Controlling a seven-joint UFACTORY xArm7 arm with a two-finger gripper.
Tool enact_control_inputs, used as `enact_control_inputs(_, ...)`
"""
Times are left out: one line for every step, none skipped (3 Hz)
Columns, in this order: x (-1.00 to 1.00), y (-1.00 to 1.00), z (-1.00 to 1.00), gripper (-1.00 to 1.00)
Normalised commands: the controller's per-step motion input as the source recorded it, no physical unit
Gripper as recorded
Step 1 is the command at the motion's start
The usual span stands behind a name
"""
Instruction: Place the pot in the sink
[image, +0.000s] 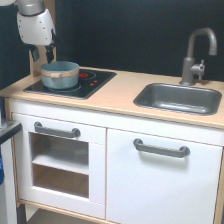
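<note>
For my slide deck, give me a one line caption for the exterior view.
Gripper poised above the teal pot on the hob, sink empty at the exterior view's right.

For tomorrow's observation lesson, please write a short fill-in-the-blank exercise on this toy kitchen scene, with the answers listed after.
1. The pot stands on the black ____.
2. The sink holds ____ so far.
3. The faucet rises behind the ____.
4. The gripper hangs just above the pot's ____.

Missing words: hob; nothing; sink; rim
</note>
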Motion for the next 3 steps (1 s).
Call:
enact_control_inputs(0.07, 0.21, -0.95, 0.99)
enact_control_inputs(0.04, 0.2, -0.91, 0.79)
enact_control_inputs(0.11, 0.12, -0.65, -0.86)
